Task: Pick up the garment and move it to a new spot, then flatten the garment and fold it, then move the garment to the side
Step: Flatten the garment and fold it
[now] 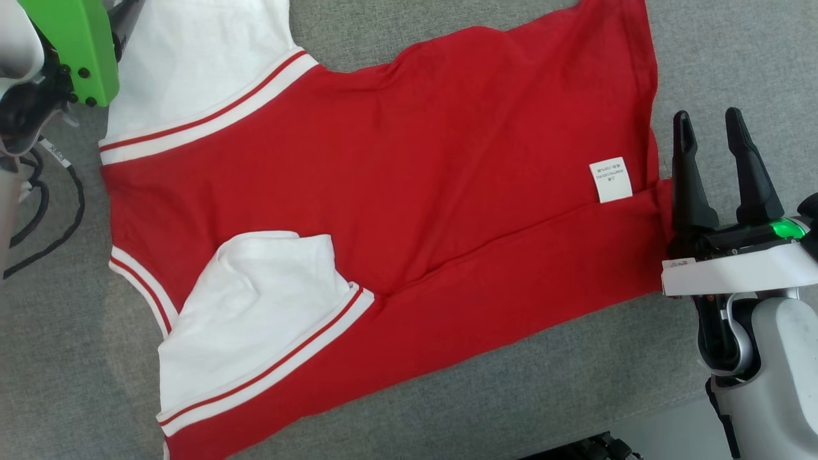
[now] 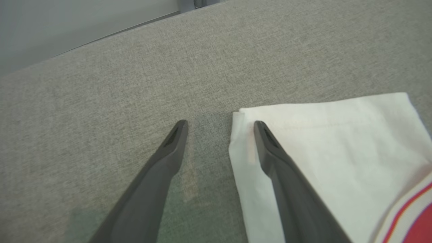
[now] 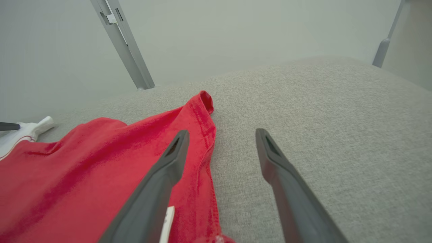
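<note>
Just beside the right hand [image 1: 708, 115], the garment [image 1: 415, 191] lies spread out.

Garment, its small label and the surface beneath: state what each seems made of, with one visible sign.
Garment: soft matte knit, probably cotton jersey; it creases and shows stitched hems.
Label: thin white fabric or paper, printed; unclear which.
Surface: grey woven textile, flecked weave visible.

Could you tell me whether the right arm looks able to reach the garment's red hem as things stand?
Probably yes: the right gripper stands open beside the red hem, one finger over its edge, with nothing between them.
</note>
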